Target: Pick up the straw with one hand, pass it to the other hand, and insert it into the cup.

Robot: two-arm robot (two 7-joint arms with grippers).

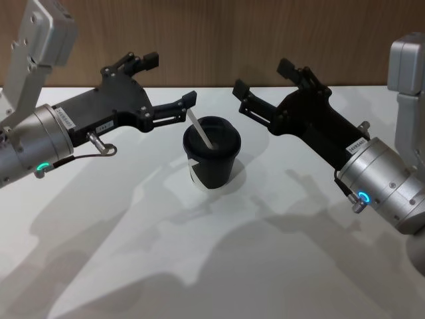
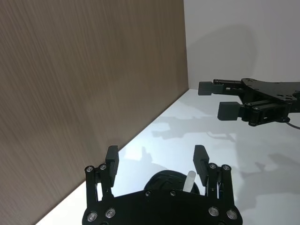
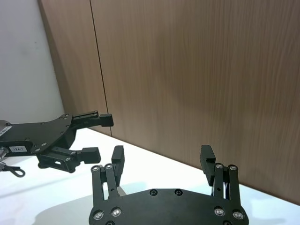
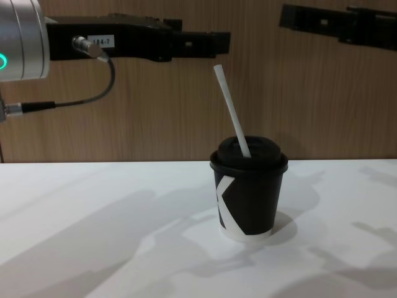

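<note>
You see the cup (image 1: 212,161) standing upright on the white table (image 1: 133,252), just ahead of the table's middle in the head view, its white mark facing the robot. The straw (image 4: 232,112) is already in the lid: it stands in the opening and leans, its free top tilted toward about 10 o'clock from the cup in the head view, up and to the robot's left in the chest view.

Your left gripper (image 1: 171,80) hangs above the table at roughly 10 o'clock from the cup, its fingers spread apart and empty; the near fingertip (image 1: 188,98) sits just beside the straw's top end, and you cannot tell whether they touch. In the left wrist view the straw's tip (image 2: 190,181) shows close to one finger.

Your right gripper (image 1: 262,76) hovers at about 2 o'clock from the cup, clear of it, fingers likewise apart and holding nothing.
</note>
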